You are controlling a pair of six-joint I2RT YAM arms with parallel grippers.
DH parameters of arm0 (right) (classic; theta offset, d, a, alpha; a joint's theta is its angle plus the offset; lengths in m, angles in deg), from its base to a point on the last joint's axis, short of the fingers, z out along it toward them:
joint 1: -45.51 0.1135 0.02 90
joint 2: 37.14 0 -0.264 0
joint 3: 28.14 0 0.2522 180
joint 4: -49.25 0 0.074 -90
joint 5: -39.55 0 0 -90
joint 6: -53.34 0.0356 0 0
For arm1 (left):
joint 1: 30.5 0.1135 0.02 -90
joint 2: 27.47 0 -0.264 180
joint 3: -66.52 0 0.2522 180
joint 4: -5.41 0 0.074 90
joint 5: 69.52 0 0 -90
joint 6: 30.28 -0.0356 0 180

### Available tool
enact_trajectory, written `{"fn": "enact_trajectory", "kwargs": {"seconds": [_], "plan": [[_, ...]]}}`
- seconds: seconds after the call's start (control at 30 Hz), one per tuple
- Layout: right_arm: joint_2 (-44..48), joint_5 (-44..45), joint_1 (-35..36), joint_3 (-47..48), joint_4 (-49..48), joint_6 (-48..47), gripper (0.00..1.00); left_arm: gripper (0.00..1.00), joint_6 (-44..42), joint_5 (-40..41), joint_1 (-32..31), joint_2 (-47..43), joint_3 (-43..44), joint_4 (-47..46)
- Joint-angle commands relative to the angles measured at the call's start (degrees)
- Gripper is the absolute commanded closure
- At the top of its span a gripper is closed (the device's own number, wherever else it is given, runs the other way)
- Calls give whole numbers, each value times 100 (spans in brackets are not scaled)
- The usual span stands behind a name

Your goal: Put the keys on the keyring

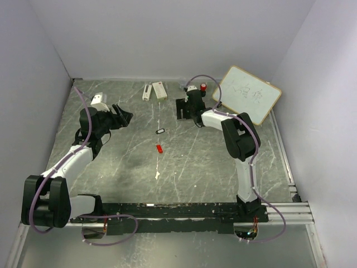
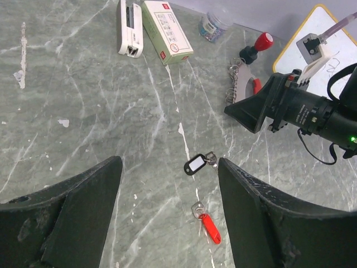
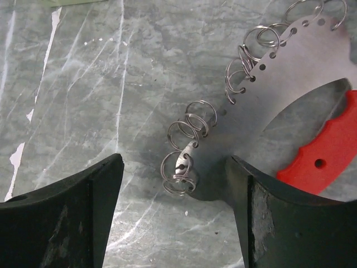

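Silver and small, the two keys lie flat on the marbled grey table (image 1: pixel 212 167), about midway between my arms. The black-tagged key (image 2: pixel 195 164), its tag showing a white label, is the farther one. The red-tagged key (image 2: pixel 209 227) lies just nearer, close to it but not touching.

Neither is on the keyring (image 3: pixel 290 72), which rests well apart toward the far right. It is a curved grey plate with a row of holes, thin wire rings (image 3: pixel 192 120) threaded along its edge, and a red fob (image 3: pixel 323 156) against its inner curve.

My right gripper (image 3: pixel 174 162) hangs over one end of that plate, jaws spread wide and holding nothing. Whether a finger touches the plate I cannot tell. My left gripper (image 2: pixel 170 162) is raised over the left of the table, pointed toward the keys, its jaws also wide apart and empty.

Beyond the keyring stand a red-capped black cylinder (image 2: pixel 257 46) and a small clear jar (image 2: pixel 213 25). Left of those, at the far edge, lie a white and red box (image 2: pixel 166 29) and a white device (image 2: pixel 129 27). A whiteboard (image 1: pixel 251 94) sits at the far right.
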Motion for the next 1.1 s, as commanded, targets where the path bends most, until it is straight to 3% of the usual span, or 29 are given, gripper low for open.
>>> {"fn": "enact_trajectory", "kwargs": {"seconds": [0.0,0.13,0.33,0.67,0.8,0.97,1.07], "plan": [[-27,135,10,116,-254,-11,25,20,-57,35,-61,-9,168,42],[-75,120,2,86,-280,-67,29,20,-72,86,-75,22,141,20],[-48,29,4,-8,-277,-44,50,20,-83,109,-75,79,133,29],[175,53,10,-417,-287,-84,55,20,-57,105,-83,56,141,68],[183,69,9,-497,-273,-103,71,20,-48,114,-83,45,133,64],[311,34,10,-653,-339,-68,76,21,-61,127,-92,71,132,87],[437,54,10,-762,-414,-69,86,21,-58,133,-92,80,132,70]]}}
